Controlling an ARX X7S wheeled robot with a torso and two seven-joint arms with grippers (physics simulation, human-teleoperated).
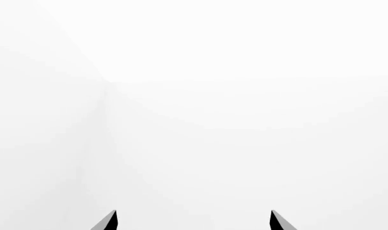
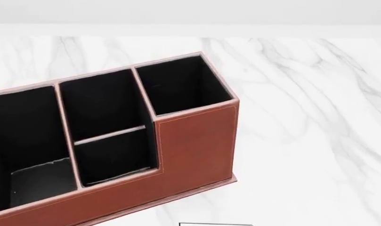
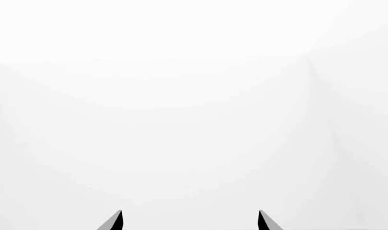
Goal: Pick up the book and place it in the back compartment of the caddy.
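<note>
The caddy [image 2: 115, 155] stands on the marble worktop [image 2: 303, 117], filling the head view from 9 to 12 o'clock. At 6 o'clock a dark-edged sliver [image 2: 215, 224], possibly the book, barely shows, so its long axis cannot be read. The left gripper [image 1: 194, 221] and right gripper [image 3: 190, 221] have fingers apart, facing blank white; which arm is nearer is unclear.

The head camera is looking steeply down, close over the caddy [image 2: 177, 150] on the tabletop [image 2: 303, 117], while both wrist cameras are facing blank white, sharing nothing.
</note>
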